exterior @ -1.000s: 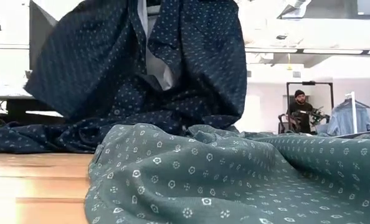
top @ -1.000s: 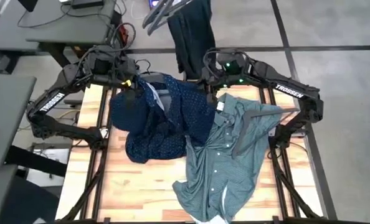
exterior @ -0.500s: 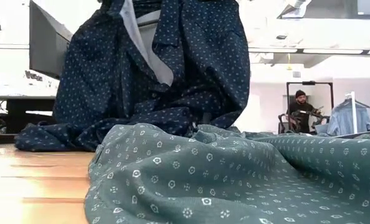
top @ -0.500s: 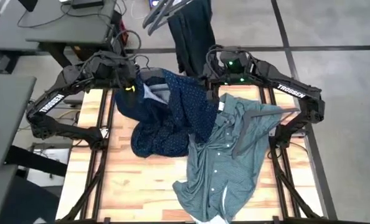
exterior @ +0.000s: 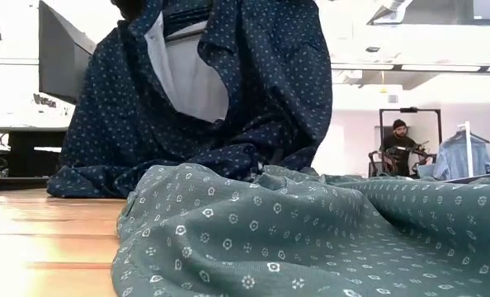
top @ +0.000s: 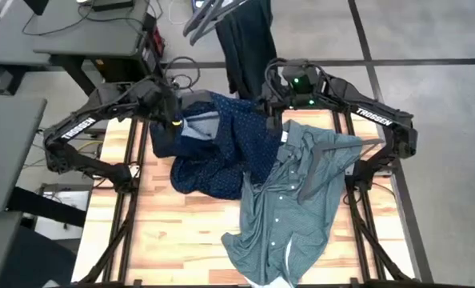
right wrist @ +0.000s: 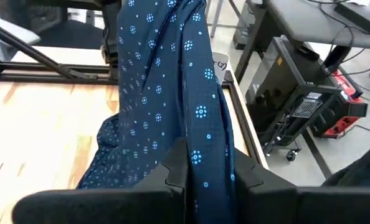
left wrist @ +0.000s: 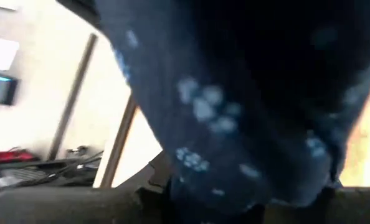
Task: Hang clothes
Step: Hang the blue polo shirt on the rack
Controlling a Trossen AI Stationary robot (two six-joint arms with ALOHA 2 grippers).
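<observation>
The navy shirt with tiny white dots [top: 221, 152] is held up at the table's far side between my two grippers. Its lower part [exterior: 187, 169] lies bunched on the wood. My left gripper [top: 173, 120] is shut on its left upper edge, and my right gripper [top: 271, 120] is shut on its right upper part. The teal-green shirt [top: 289, 208] lies spread on the table's right half, with a black hanger [top: 325, 156] on it. The dark jeans [top: 245, 44] hang beyond the far edge. My left gripper holds the navy shirt's upper edge [top: 181, 124], beside the pale inner side that shows there. In the left wrist view the cloth [left wrist: 235, 93] covers the fingers, so the hold itself is hidden. The shirt hangs below, with its lower part on the table. My right gripper [right wrist: 203, 171] pinches a gathered fold of the navy shirt [right wrist: 200, 152] between its two fingers, several layers bunched together. From the fingers the cloth runs in long straight folds down to the table, where its lower part rests.
Black hangers [top: 205, 16] stick out beside the jeans past the far edge. Bare wood [top: 181, 232] lies at the near left of the table. Desks and equipment stand to the left, off the table. A person [exterior: 398, 144] sits far back in the room.
My left gripper has shifted slightly toward the table's right with the navy shirt's edge. The shirt's left part, which bulged out to the left, has drawn in toward the middle. Its lower end has slid rightward on the wood, and the front has opened, showing more pale inside.
</observation>
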